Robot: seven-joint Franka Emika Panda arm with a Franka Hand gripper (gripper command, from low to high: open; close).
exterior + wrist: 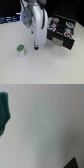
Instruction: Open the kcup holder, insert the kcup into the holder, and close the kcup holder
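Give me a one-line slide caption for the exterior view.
Panda gripper down at the white table between the green-topped kcup and the kcup holder.

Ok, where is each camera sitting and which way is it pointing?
Exterior view: off the arm, raised, looking down on the white table, the pod, the black holder; the white arm and gripper show.
Wrist view: on the wrist, facing blurred table surface; dark shapes at the edges are unidentifiable.
Shared: only the table.
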